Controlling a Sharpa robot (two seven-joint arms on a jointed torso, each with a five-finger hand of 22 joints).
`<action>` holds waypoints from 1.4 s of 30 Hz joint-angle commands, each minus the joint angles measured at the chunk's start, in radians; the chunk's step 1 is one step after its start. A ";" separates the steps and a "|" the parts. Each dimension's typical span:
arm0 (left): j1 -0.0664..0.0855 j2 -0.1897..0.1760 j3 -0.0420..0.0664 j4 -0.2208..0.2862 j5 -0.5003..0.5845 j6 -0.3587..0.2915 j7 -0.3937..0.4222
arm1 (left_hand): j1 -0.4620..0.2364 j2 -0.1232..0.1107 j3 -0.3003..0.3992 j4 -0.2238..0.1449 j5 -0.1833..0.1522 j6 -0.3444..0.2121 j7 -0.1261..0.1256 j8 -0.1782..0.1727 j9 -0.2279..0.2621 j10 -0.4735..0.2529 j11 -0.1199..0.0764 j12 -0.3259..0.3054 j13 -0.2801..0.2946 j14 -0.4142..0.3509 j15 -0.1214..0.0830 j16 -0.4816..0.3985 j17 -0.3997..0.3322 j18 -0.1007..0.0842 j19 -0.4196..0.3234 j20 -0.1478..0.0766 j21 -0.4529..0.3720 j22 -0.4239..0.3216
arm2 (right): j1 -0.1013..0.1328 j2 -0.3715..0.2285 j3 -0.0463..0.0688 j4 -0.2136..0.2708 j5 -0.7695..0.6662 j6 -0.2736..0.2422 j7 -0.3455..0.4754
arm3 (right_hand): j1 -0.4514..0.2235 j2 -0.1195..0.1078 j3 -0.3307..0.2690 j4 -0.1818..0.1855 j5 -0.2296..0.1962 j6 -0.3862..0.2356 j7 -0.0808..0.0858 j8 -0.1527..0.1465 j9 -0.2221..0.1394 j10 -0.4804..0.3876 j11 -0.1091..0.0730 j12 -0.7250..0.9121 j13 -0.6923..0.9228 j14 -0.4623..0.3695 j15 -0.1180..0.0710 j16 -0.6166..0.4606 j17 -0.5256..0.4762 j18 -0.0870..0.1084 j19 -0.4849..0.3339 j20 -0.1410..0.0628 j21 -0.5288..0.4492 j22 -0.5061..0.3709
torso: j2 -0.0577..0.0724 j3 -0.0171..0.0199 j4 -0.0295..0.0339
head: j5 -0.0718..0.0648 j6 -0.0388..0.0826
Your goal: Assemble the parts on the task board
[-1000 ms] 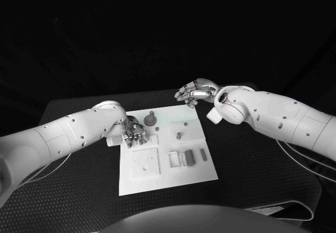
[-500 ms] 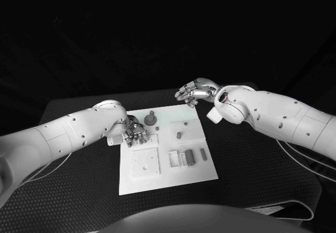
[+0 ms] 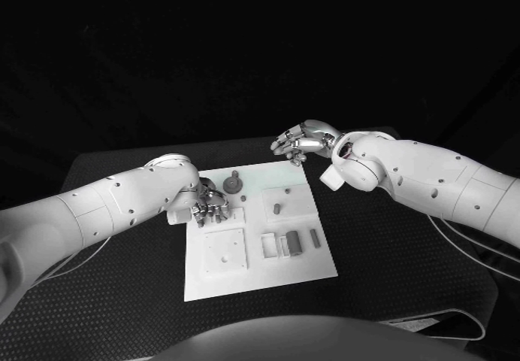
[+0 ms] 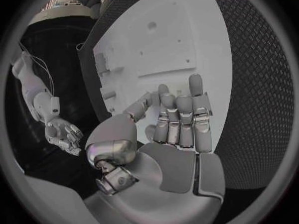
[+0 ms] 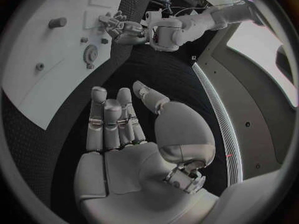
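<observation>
The white task board (image 3: 255, 263) lies in the middle of the black table. On it stand a round gear-like part (image 3: 232, 183) and a short peg (image 3: 279, 210); flat bars (image 3: 291, 242) lie near its right side. My left hand (image 3: 208, 204) hovers low over the board's left far corner, its fingers (image 4: 181, 109) stretched side by side toward the board (image 4: 181, 30) with nothing seen in them. My right hand (image 3: 300, 141) is raised beyond the board's far edge, holding nothing, its fingers (image 5: 109, 119) extended. The right wrist view also shows the gear (image 5: 91, 55).
A square plate (image 3: 225, 250) with small holes sits on the board's near left part. Black matting (image 3: 412, 256) surrounds the board on all sides. A cable (image 3: 466, 241) runs along the table's right side under my right arm.
</observation>
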 commanded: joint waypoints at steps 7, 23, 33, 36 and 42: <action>0.000 0.006 0.000 0.007 -0.085 -0.022 -0.010 | 0.059 0.045 -0.009 0.001 0.013 0.023 -0.007 0.002 0.004 0.024 -0.004 0.002 0.002 0.026 -0.004 0.007 0.001 -0.015 0.020 -0.002 0.006 0.022 | -0.001 0.000 0.000 0.002 -0.002 0.013 0.006 | -0.010 -0.002 -0.003 0.003 0.004 0.001 0.008 -0.007 -0.002 -0.002 0.001 0.006 -0.001 0.000 -0.008 -0.004 -0.001 0.011 0.006 -0.002 -0.007 0.013 | 0.000 -0.0002 0.0000 | 0.001 -0.001; 0.000 0.010 0.000 0.007 -0.097 -0.008 -0.016 | 0.043 0.025 -0.023 0.012 -0.015 0.043 -0.014 -0.003 0.008 0.044 -0.012 -0.004 0.003 0.047 -0.009 0.004 -0.001 -0.015 0.036 -0.008 0.009 0.021 | -0.001 0.000 0.000 0.003 -0.002 0.013 0.006 | -0.010 -0.002 -0.002 0.003 0.004 0.002 0.008 -0.007 -0.002 -0.002 0.001 0.007 -0.001 0.000 -0.008 -0.004 -0.001 0.011 0.005 -0.002 -0.007 0.014 | 0.000 0.0001 -0.0004 | 0.003 -0.003; 0.000 0.011 0.000 0.004 -0.088 0.014 -0.014 | 0.055 0.032 -0.016 0.007 -0.018 0.045 -0.015 -0.008 0.009 0.046 -0.013 -0.006 0.004 0.048 -0.009 0.002 0.000 -0.015 0.036 -0.010 0.007 0.021 | -0.001 0.000 0.000 0.003 -0.002 0.013 0.005 | -0.010 -0.002 -0.002 0.003 0.004 0.002 0.007 -0.007 -0.002 -0.003 0.001 0.007 -0.002 0.000 -0.008 -0.004 -0.001 0.011 0.005 -0.002 -0.007 0.014 | 0.000 -0.0003 -0.0002 | 0.003 -0.004; 0.000 0.011 0.000 0.003 -0.085 0.015 -0.011 | 0.058 0.034 -0.014 0.005 -0.019 0.046 -0.016 -0.008 0.009 0.046 -0.013 -0.007 0.004 0.049 -0.009 0.002 0.000 -0.015 0.037 -0.010 0.006 0.021 | -0.001 0.000 0.000 0.003 -0.002 0.013 0.005 | -0.010 -0.002 -0.002 0.003 0.004 0.002 0.007 -0.007 -0.002 -0.003 0.001 0.007 -0.002 0.000 -0.008 -0.004 -0.001 0.011 0.005 -0.002 -0.007 0.014 | 0.000 -0.0004 -0.0002 | 0.003 -0.004; 0.000 0.011 0.000 0.002 -0.084 0.020 -0.009 | 0.072 0.035 -0.010 0.000 -0.021 0.050 -0.017 -0.010 0.010 0.049 -0.014 -0.007 0.006 0.051 -0.009 0.003 0.001 -0.015 0.039 -0.011 0.007 0.022 | -0.001 0.001 0.000 0.002 -0.002 0.013 0.006 | -0.010 -0.002 -0.002 0.003 0.004 0.002 0.007 -0.007 -0.002 -0.003 0.001 0.007 -0.002 0.000 -0.008 -0.004 -0.001 0.011 0.005 -0.002 -0.007 0.014 | 0.000 -0.0008 0.0000 | 0.003 -0.004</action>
